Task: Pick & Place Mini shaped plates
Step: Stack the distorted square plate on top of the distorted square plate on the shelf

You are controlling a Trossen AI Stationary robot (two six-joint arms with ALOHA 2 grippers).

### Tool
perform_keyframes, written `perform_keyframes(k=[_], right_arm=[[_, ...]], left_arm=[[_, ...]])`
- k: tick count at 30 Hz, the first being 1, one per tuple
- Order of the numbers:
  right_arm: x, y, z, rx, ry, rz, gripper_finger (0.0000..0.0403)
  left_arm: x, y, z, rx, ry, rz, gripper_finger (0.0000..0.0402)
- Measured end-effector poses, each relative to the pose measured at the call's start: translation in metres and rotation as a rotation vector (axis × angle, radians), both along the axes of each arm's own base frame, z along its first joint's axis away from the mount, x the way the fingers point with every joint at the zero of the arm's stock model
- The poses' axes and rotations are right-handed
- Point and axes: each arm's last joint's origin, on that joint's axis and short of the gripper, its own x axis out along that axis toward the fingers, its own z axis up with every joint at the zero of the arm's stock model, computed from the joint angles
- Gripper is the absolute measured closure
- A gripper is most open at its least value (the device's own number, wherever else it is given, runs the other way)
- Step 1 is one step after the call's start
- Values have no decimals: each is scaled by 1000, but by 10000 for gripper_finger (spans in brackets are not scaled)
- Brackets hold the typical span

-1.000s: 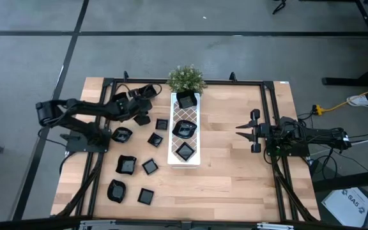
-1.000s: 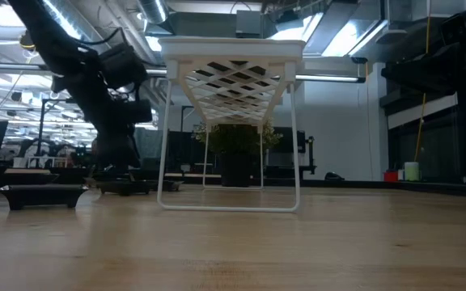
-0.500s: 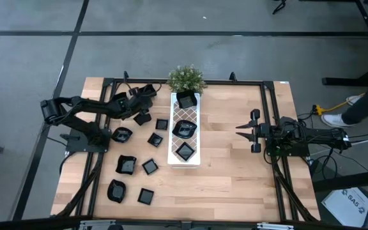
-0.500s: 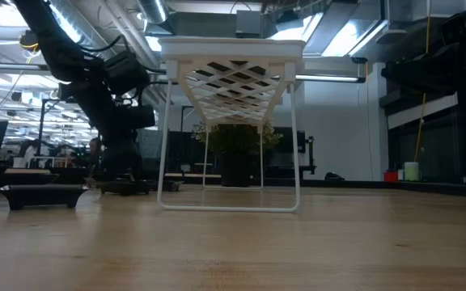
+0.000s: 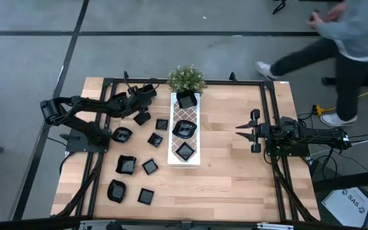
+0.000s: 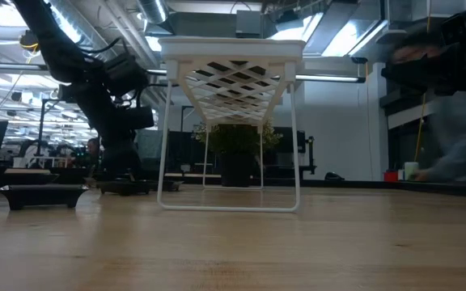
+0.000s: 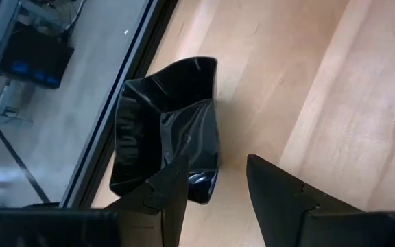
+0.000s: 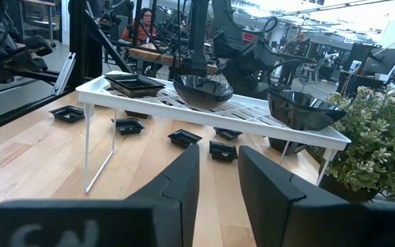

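- A long tray (image 5: 184,131) stands on legs near the middle of the table (image 5: 235,172), running from the far edge toward the near side.
- Three plates (image 5: 184,128) sit in a row on top of the tray.
- A potted plant (image 5: 185,79) stands just behind the tray's far end.
- More plates (image 5: 149,167) lie scattered on the table to the left of the tray.
- One plate (image 7: 166,140) lies near the table's far-left edge, close beside the metal frame rail (image 7: 125,89).
- A person (image 5: 337,41) is on the floor beyond the table's far-right corner.
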Motion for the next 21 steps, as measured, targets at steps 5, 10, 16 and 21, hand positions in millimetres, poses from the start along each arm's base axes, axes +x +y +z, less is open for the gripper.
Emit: perform_keyframes(k=[5,10,16,21], right_arm=[[0,0,0,0,0,0,301],[0,0,0,0,0,0,301],[0,0,0,0,0,0,301],[0,0,0,0,0,0,301]], left_arm=[[-1,2,0,-28,-19,-14,258],[-1,2,0,-33,-21,-20,258],[-1,2,0,-27,-9,-33,258],[-1,2,-1,-35,-14,-44,258]])
